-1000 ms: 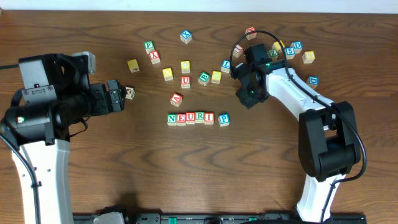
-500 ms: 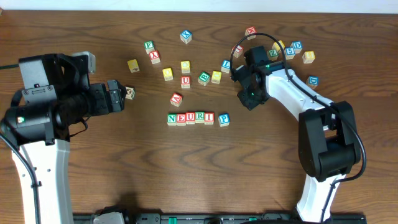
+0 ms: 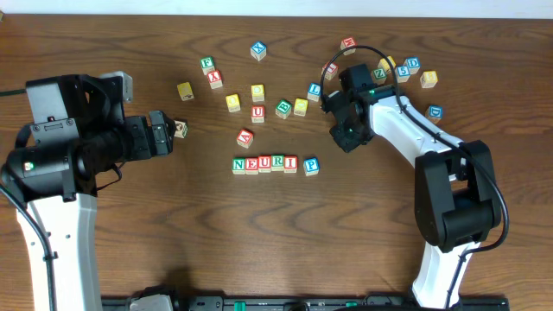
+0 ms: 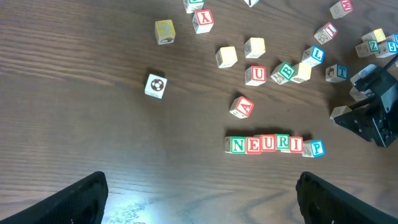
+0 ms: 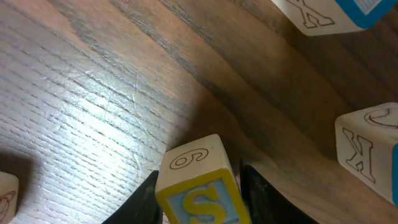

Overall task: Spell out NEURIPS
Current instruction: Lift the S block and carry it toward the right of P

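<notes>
Lined up on the table [image 3: 173, 225]: NEURI row [image 3: 263, 163], cube touching cube, with blue P cube [image 3: 311, 165] just beside its end, slightly askew. Loose beyond it, a red A cube [image 3: 245, 137]. Between the right gripper's jaws — S cube [image 5: 194, 163] (yellow letter on blue, yellow border), jaws still closing on both flanks, well apart from the row. Spread wide, holding nothing: left gripper [image 4: 200, 199].

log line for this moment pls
NEURIP row: laid, lacks S | right pincer: straddles S cube, grip unclear | left pincer: open, empty
</notes>
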Robot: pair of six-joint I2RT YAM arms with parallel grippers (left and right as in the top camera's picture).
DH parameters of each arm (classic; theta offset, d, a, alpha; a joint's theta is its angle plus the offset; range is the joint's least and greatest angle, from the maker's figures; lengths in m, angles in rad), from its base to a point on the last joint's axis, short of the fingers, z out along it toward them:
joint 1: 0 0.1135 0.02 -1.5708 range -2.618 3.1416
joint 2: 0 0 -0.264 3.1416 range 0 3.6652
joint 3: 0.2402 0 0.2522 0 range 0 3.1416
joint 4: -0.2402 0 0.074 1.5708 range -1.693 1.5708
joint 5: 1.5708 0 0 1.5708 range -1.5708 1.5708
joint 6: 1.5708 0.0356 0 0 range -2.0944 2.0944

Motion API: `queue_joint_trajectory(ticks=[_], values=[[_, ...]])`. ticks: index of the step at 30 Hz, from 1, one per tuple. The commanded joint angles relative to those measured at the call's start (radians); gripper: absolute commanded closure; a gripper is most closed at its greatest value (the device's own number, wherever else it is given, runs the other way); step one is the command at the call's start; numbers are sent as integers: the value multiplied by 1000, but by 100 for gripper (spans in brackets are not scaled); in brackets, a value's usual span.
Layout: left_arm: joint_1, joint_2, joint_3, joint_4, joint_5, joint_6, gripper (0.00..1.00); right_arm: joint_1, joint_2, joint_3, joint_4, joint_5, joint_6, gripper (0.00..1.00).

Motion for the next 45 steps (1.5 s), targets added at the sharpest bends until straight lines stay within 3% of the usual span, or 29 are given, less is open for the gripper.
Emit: queue_joint_trajectory(ticks=[1, 5, 22, 32, 39, 45], values=[[4, -5, 16, -2, 8, 10, 5, -3, 10, -8, -3, -19, 57, 67], [4, -5, 16, -2, 7, 10, 5, 8, 10, -8, -3, -19, 109, 73], [4, -5, 16, -2, 7, 10, 5, 43, -85, -4, -114, -19, 264, 74], [4, -5, 16, -2, 7, 10, 5, 74, -91, -4, -231, -59, 365, 85], [4, -5, 16, -2, 7, 10, 5, 161, -91, -5, -205, -63, 451, 86], [4, -5, 16, -2, 7, 10, 5, 223, -91, -5, -162, 126, 621, 81]])
